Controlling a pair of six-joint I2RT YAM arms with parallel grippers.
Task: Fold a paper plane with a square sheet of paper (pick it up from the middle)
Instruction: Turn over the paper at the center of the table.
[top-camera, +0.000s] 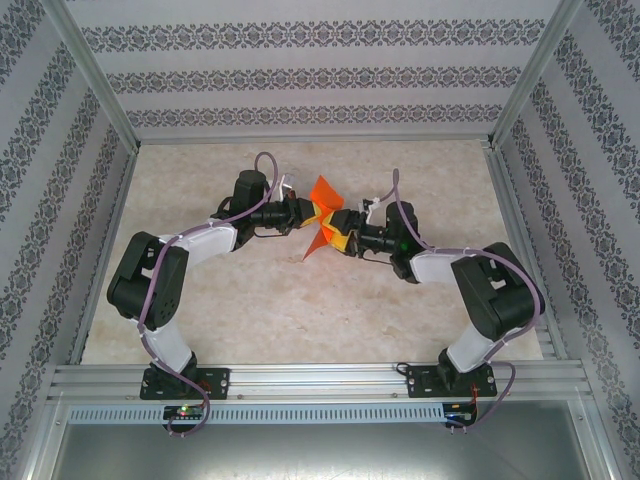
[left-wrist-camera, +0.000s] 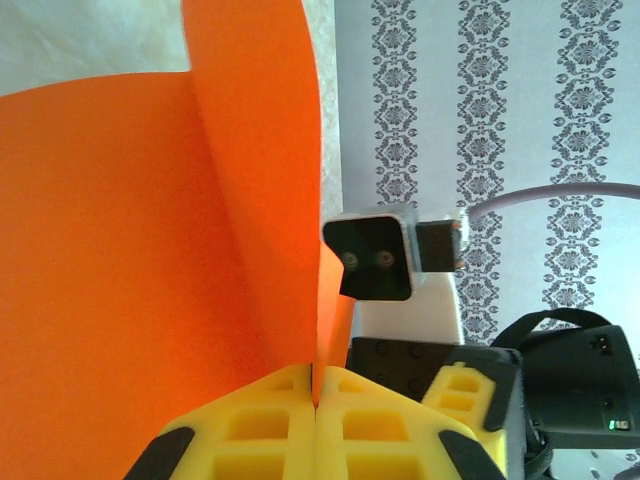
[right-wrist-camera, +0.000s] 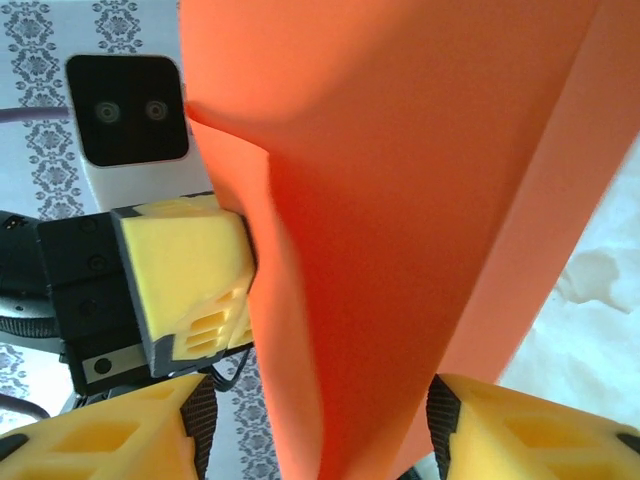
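Observation:
The square sheet of paper (top-camera: 322, 190) is bright orange-red and held up off the table at mid-table, bent into angled flaps along a crease. My left gripper (top-camera: 308, 212) comes from the left and is shut on it. In the left wrist view its yellow fingers (left-wrist-camera: 260, 425) press together with a paper edge (left-wrist-camera: 150, 250) pinched between them. My right gripper (top-camera: 345, 232) meets it from the right and is open. In the right wrist view its fingers (right-wrist-camera: 530, 430) stand wide apart with the paper (right-wrist-camera: 400, 200) hanging between them. A paper plane is out of view.
The beige marbled tabletop (top-camera: 300, 300) is ringed by patterned walls (top-camera: 320, 75) and an aluminium frame (top-camera: 320, 380). Both arms bend inward from their bases at the near edge. The left gripper's yellow pad (right-wrist-camera: 185, 270) sits close beside the paper.

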